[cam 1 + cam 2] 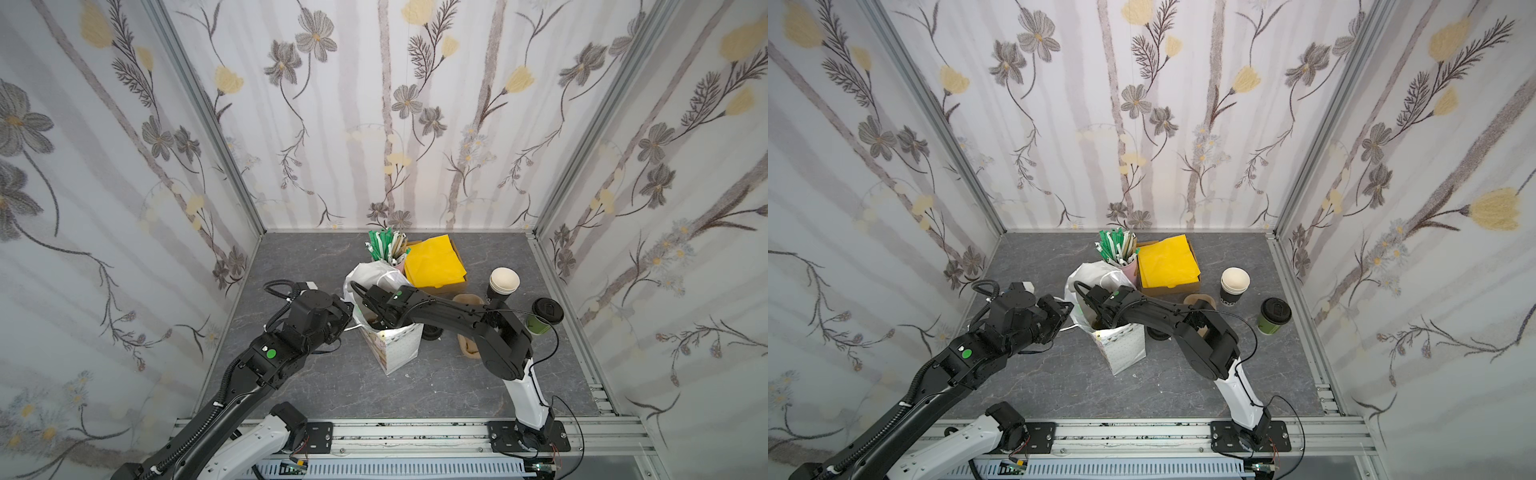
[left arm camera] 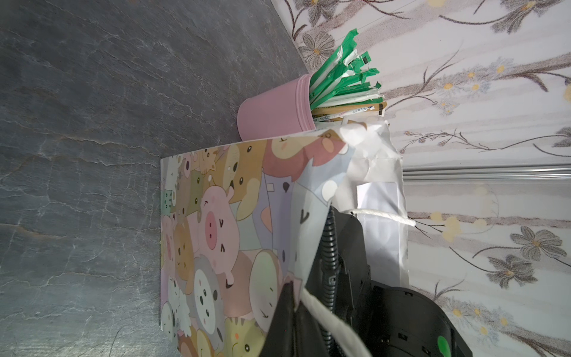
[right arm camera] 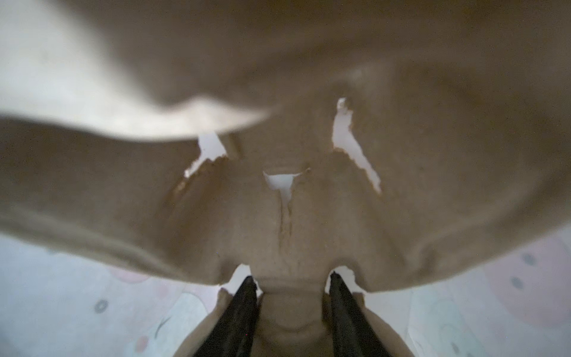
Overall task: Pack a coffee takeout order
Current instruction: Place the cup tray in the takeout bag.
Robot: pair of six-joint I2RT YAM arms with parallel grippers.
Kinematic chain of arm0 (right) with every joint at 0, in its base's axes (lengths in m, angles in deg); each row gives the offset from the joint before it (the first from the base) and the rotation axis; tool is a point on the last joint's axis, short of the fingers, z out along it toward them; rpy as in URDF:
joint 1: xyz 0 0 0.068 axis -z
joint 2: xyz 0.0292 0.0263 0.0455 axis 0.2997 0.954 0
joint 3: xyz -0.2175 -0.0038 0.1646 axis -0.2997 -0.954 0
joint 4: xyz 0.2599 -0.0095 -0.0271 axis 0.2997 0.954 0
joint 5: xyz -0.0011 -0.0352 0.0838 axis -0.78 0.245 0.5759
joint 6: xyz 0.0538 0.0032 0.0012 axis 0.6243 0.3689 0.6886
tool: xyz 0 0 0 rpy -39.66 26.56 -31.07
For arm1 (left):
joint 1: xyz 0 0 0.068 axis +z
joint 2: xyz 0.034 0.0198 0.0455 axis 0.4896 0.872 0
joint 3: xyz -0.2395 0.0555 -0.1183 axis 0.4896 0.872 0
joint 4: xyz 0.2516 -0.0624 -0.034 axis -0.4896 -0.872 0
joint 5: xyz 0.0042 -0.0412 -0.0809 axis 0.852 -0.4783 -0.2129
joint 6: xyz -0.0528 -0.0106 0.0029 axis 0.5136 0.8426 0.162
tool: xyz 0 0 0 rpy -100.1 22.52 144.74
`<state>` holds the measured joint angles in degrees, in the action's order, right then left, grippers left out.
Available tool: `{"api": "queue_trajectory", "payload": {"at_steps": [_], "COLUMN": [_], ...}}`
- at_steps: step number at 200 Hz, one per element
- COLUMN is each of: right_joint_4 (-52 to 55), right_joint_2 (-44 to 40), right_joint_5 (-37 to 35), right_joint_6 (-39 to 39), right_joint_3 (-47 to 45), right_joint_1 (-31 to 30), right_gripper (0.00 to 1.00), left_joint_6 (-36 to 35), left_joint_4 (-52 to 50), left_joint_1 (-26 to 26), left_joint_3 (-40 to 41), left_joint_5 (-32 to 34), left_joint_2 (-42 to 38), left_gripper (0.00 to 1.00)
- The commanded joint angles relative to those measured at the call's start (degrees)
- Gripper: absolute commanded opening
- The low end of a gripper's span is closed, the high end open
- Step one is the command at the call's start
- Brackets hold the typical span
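Because nothing on the table [image 1: 415,386] braces the bag [image 1: 400,345] but the left gripper [image 1: 351,321], which is clamped shut on its left rim beside the cord handle [image 2: 327,321], a tipped bag or a collapsed mouth is risked if that grip slips or is tugged sideways. Deep in the bag the right gripper [image 3: 290,279] is shown by the right wrist view, its fingers [image 3: 244,306] set narrow on either side of a rib of the tan carrier [image 3: 309,201]; whether the rib is pinched or merely straddled cannot be told. Torn slits are seen in the pulp, so further tearing is likely if the carrier is pressed down hard or dragged up with the fingers, and it could be left tilted, with no level seat for a cup. So far as can be seen, none of the order is packed: in both top views the yellow napkins [image 1: 434,262] lie in their box [image 1: 457,286] at the back, the green cup [image 1: 540,326] stands lidded at the right, well apart from the bag, and the sticks [image 1: 384,247] stand in the pink pot [image 2: 272,108]. That cup could be knocked over by the right elbow [image 1: 505,336], just beside it, when the arm is drawn out.
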<state>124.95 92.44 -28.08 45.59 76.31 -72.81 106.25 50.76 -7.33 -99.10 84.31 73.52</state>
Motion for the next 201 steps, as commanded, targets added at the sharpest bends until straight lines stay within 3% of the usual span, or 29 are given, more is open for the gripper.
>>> {"api": "queue_trajectory", "payload": {"at_steps": [1,83,132,201], "right_joint_4": [0.0,-0.1,0.6,3.7], "right_joint_2": [0.0,-0.7,-4.0,-6.8], "right_joint_5": [-0.1,0.1,-0.3,-2.4], "right_joint_6": [0.0,0.3,1.8,3.4], "right_joint_3": [-0.8,-0.5,1.5,7.8], "right_joint_1": [0.1,0.2,0.3,0.2], "right_gripper": [0.40,0.40,0.52,0.59], "left_joint_6": [0.7,0.4,0.4,-2.2], "left_joint_4": [1.3,1.3,1.3,1.2], "left_joint_1": [0.0,0.0,0.0,0.0], "left_joint_3": [-1.2,-1.5,-0.1,-0.1], "left_joint_5": [1.5,1.3,1.6,-0.2], "left_joint_2": [0.1,0.3,-0.4,0.8], "left_gripper": [0.00,0.00,0.02,0.01]}}
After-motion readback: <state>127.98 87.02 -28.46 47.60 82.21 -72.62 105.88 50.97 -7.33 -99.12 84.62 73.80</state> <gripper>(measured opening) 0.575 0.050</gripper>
